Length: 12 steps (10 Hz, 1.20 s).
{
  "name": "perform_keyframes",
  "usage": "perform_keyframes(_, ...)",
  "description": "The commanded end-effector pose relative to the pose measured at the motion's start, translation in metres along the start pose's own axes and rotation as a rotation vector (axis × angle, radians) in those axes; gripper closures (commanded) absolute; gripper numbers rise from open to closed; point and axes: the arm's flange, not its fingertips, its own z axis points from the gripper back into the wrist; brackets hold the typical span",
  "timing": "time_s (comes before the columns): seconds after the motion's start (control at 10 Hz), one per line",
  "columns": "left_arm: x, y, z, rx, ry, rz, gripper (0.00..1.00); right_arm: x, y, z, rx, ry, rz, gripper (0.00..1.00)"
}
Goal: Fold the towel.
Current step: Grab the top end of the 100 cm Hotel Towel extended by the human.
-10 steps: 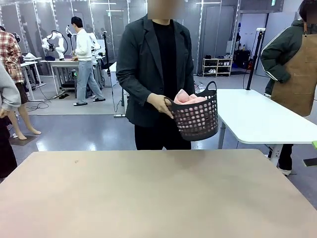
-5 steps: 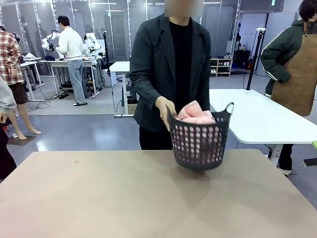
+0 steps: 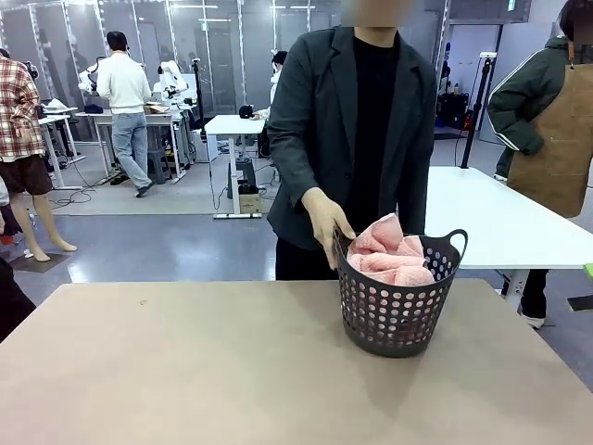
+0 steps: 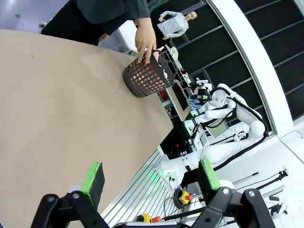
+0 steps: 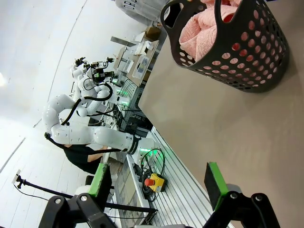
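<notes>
Toward the far right of the smooth tan bench (image 3: 185,371) stood a round, dark plastic basket (image 3: 397,315), its wall perforated with rows of holes and a loop handle at each side of the rim. The towel (image 3: 387,255), salmon-pink terry cloth, lay crumpled inside it, bulging above the rim. A person's hand (image 3: 326,218) gripped the rim. My left tool (image 4: 151,173) and my right tool (image 5: 157,179) each hung with green pads (image 4: 94,176) spread apart, holding nothing, well apart from the towel.
</notes>
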Motion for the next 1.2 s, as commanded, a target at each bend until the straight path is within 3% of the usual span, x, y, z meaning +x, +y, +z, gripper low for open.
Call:
perform_keyframes(0.0,0.0017,-0.0012,0.0004,0.0,-0.007,0.004,0.0,0.0012,0.0014,0.0009,-0.001,-0.001,-0.005,0.0)
perform_keyframes(1.1,0.0017,-0.0012,0.0004,0.0,-0.007,0.004,0.0,0.0012,0.0014,0.0009,-0.001,-0.001,-0.005,0.0)
